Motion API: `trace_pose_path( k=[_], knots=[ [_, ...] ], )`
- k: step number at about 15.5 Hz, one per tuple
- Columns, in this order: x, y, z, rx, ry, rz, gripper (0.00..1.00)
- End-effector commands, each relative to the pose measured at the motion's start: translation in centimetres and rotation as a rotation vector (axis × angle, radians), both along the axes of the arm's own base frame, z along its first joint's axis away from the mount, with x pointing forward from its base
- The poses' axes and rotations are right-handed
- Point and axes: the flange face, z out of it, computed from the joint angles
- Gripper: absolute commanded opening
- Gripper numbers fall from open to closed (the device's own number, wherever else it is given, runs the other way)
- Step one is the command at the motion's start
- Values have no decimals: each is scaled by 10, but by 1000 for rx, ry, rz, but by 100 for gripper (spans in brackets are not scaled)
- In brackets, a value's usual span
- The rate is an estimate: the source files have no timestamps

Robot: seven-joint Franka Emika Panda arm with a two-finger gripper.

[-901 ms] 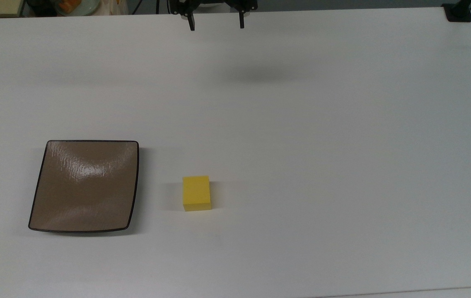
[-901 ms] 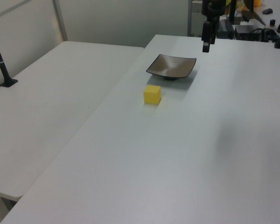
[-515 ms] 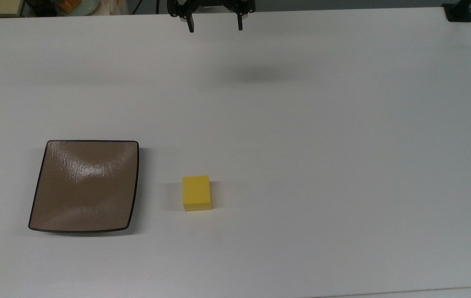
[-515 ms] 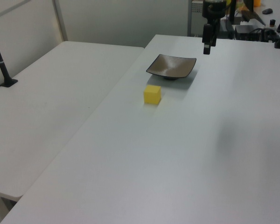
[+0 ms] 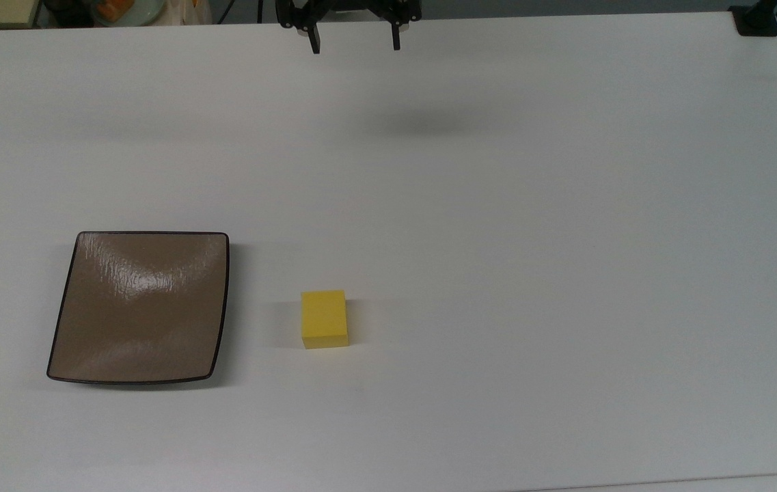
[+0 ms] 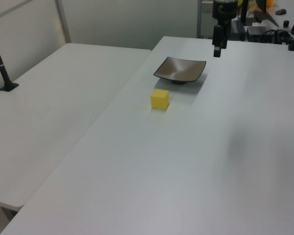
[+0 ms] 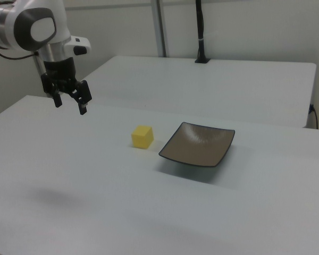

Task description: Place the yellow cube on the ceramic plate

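Yellow cube [image 5: 324, 318] sat untouched on our worktop [image 5: 532, 239] beside the ceramic plate [image 5: 139, 307]; our claw [image 5: 354, 48] hung well apart, fingers spread, empty, nothing yet done.

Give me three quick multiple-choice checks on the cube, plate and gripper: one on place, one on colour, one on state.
1. Where is the cube?
A. on the plate
B. on the table beside the plate
C. between the gripper's fingers

2. What colour is the plate?
A. brown
B. white
C. blue

3. How is the gripper?
A. shut on the cube
B. shut and empty
C. open and empty

Answers:
1. B: the cube sits on the table, apart from the plate.
2. A: its glossy face is brown with a dark rim.
3. C: the gripper hangs above the table with its fingers spread and nothing between them.
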Motion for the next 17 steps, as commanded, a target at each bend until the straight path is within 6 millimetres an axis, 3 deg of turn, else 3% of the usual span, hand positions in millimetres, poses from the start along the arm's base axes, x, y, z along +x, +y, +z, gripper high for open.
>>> trace_pose_path(
  k=[1, 8, 12, 17],
  knots=[
    [6, 1, 4, 23, -25, -15, 100],
    [54, -2, 18, 19, -54, -35, 100],
    [90, -1, -14, -11, 48, -37, 100],
    [129, 10, -31, -27, 61, -27, 100]
  ],
)
